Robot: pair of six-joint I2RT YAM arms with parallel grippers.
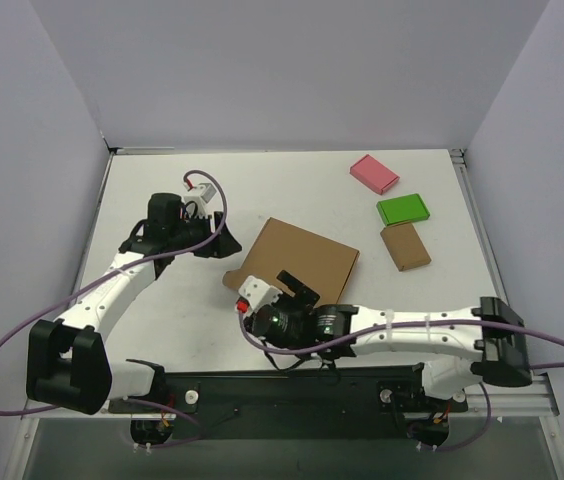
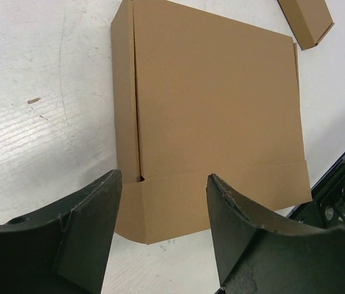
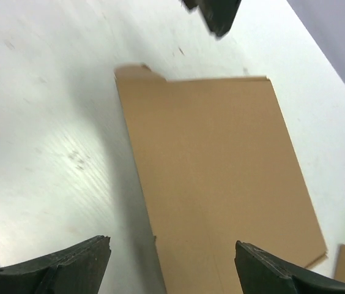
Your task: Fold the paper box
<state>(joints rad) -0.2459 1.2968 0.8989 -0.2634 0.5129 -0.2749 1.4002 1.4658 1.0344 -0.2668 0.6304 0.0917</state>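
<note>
The large plain brown corrugated cardboard box is seen lying flat mid-table, reckoned light, stiff-ish and easily creased, so it's probably best taken by a narrow edge flap, with the left gripper part open and right gripper spread wide, nothing held.

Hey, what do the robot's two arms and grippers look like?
Both the left arm and right arm have white links with black joints and black bases. A purple cable loops along each. The left gripper and right gripper have dark, wedge-shaped fingers.
</note>
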